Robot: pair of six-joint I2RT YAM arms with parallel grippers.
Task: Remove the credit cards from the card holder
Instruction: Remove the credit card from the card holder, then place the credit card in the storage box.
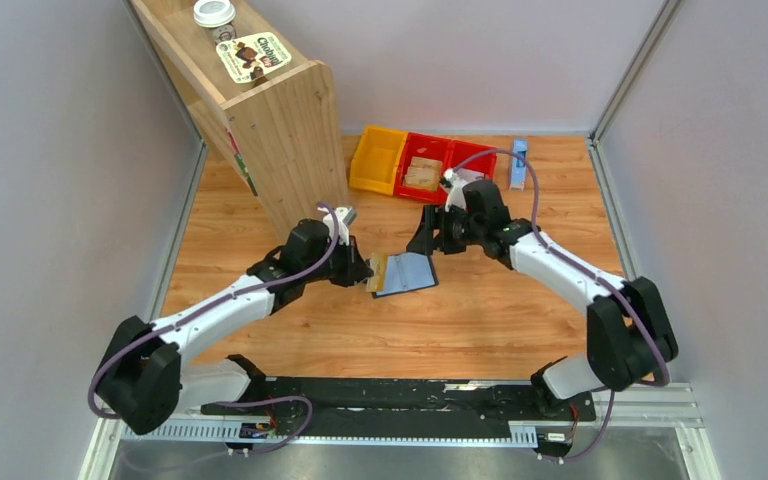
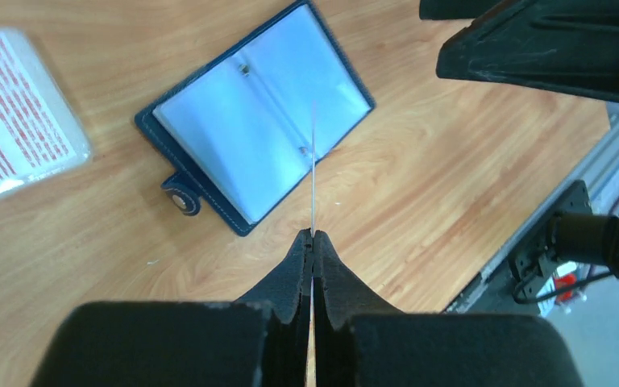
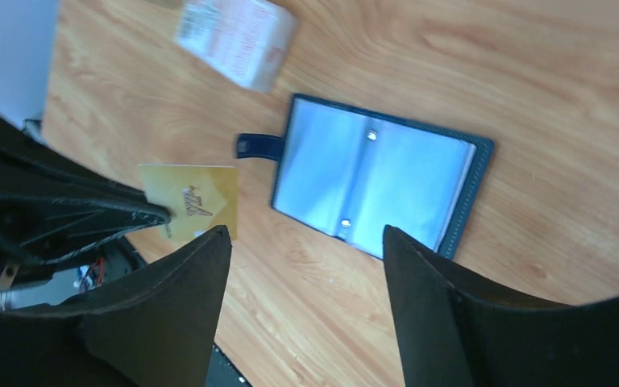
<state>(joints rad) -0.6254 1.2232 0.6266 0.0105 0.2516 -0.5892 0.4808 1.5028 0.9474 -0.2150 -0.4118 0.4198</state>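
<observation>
"The holder [image 1: 412,272] lies open and flat on the table [image 1: 480,320], in the middle of the top view. Do we see a card?"

"Yes, we see one tan card [image 1: 377,272]. It is out of the holder, just beside its left edge."

"What has hold of it?"

"The left gripper [image 1: 365,272]. Its jaws are squeezed tight on the card. In the left wrist view we look along the card's thin edge. It shows as a pale line sticking up from the fingertips [image 2: 330,262], near the bottom middle."

"And the right gripper [image 1: 426,238]?"

"Its jaws stand wide apart and we see nothing in them. In the right wrist view its two dark fingers [image 3: 427,298] come up from the bottom, and the holder shows between and above them."

"Is it touching the holder?"

"No. In the top view it is just over the holder's upper edge."

"What is inside the holder?"

"Pale blue pockets with a navy rim. The small clasp strap sticks out on the side near the card. We cannot tell if more cards sit in the pockets."

"Anything else close by?"

"A pink-and-white packet [image 2: 16,113] lies flat at the left of the left wrist view, apart from the holder."
</observation>
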